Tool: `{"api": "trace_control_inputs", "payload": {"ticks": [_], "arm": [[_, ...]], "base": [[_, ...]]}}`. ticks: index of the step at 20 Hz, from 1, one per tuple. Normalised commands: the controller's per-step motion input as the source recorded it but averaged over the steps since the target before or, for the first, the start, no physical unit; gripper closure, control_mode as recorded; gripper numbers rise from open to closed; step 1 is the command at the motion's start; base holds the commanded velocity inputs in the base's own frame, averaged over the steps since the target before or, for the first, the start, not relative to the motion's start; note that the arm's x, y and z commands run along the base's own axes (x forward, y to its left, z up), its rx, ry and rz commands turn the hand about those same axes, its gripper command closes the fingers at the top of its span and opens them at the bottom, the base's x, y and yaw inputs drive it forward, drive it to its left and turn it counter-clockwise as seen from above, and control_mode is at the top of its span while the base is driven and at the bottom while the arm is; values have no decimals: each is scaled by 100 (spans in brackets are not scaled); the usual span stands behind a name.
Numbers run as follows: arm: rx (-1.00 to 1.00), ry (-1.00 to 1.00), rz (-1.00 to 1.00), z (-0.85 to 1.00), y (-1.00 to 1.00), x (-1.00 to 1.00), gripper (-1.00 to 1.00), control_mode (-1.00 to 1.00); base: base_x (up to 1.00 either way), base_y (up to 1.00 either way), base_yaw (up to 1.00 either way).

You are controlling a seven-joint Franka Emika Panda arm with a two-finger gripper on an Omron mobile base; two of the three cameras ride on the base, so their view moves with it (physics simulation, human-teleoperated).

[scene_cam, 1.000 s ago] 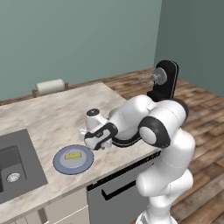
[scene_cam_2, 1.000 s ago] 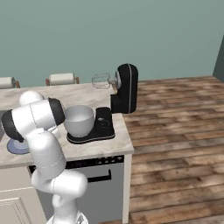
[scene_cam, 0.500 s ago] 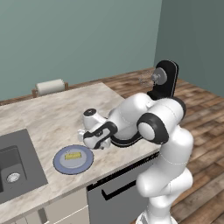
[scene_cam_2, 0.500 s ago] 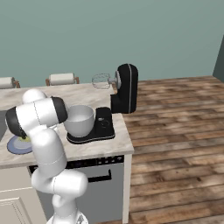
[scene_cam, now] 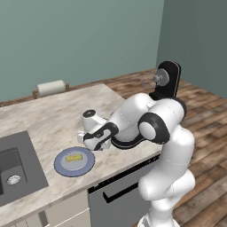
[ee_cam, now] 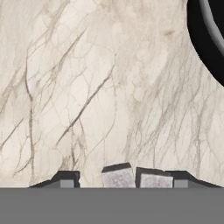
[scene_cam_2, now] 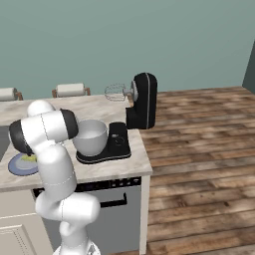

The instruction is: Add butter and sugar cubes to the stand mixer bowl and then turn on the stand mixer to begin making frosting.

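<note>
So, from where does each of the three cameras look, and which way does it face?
Left base view: behind the arm to its left, looking forward and down at the counter, plate, butter and mixer; the arm rises lower right.
Right base view: behind to its right, facing the mixer, bowl and plate; the arm rises lower left.
Hand view: on the hand, facing the counter, two sugar cubes between the fingertips.
Both base views share the mixer, plate and counter.

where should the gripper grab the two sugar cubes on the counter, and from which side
Take the sugar cubes together, from straight above: they sit side by side, almost touching, flat on the marble counter. The gripper has one fingertip outside each end of the pair, so pinching along the row should likely trap both.
</note>
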Motion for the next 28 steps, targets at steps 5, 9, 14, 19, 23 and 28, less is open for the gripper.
{"api": "trace_control_inputs", "payload": {"ticks": [5,9,14,19,23,28], "arm": [[0,0,0,-23,0,0,100,-100],[0,0,0,-16,0,0,100,-100],[0,0,-2,-1,0,0,100,-100],[0,0,-4,0,-9,0,100,-100],[0,0,-7,8,-24,0,100,-100],[1,-2,-9,64,-20,-8,100,-100]], "base": [[0,0,0],[0,0,0],[0,0,0],[0,0,0],[0,0,0],[0,0,0]]}}
